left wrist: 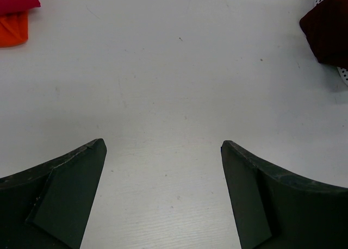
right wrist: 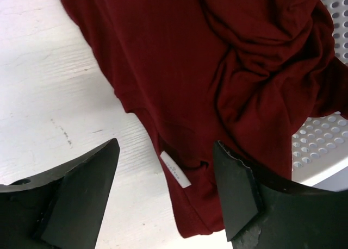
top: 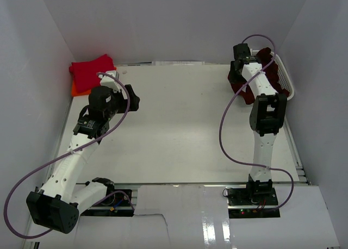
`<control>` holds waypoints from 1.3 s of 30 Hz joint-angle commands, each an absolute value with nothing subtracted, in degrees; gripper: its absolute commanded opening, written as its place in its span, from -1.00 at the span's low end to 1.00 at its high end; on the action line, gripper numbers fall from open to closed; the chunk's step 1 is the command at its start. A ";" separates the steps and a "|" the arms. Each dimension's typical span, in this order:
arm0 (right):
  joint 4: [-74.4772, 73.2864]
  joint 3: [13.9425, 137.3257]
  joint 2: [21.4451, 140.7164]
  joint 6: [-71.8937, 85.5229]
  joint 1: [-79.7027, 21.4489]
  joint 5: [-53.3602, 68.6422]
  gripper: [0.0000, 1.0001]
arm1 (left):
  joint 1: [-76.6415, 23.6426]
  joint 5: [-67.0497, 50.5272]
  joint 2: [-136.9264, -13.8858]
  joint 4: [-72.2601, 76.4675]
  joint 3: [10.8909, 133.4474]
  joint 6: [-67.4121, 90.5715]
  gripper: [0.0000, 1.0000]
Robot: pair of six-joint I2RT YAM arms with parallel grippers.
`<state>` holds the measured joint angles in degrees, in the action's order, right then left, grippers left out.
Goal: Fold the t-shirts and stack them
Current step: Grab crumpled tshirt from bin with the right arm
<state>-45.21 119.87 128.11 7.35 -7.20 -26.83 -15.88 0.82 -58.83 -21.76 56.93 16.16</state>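
We found the left pincer (left wrist: 163,144) with its jaws wide apart and nothing between them, hanging over bare white table (top: 179,129). Ahead of it and off to its left lay the bright crimson t-shirt (top: 89,69), folded, on top of the orange t-shirt (top: 76,87), of which only an edge showed on the side nearer the pincer. Both were well apart from its fingers.

The right pincer (right wrist: 166,145) also had its jaws apart, not clamped on anything. Directly beneath it and running on ahead lay the dark maroon t-shirt (right wrist: 217,69), crumpled and unfolded. Part of the cloth was spread on the table under the gap between the fingers, and the rest was bunched up ahead and to the right. A small white label (right wrist: 175,170) on the shirt's edge sat between the two fingers, closer to the right one. On the right finger's side we saw the white mesh basket (right wrist: 326,145), with the maroon cloth draped over its rim. To the left finger's side there was only tabletop. We could not tell whether the fingertips touched the cloth.
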 commanded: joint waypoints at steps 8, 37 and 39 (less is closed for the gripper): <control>-43.68 119.36 129.73 8.88 -5.27 -26.28 0.14 | -15.91 0.09 -58.80 -20.39 56.87 16.00 0.96; -43.86 118.83 128.58 8.97 -4.57 -26.28 -0.85 | -15.91 0.09 -58.71 -20.21 56.34 16.08 0.96; -43.86 119.00 128.32 8.88 -4.57 -26.46 -0.75 | -15.91 0.09 -58.80 -20.13 56.25 16.17 0.96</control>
<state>-44.36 119.09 130.02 7.66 -4.95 -25.39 -15.88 0.82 -59.57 -21.19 56.80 16.14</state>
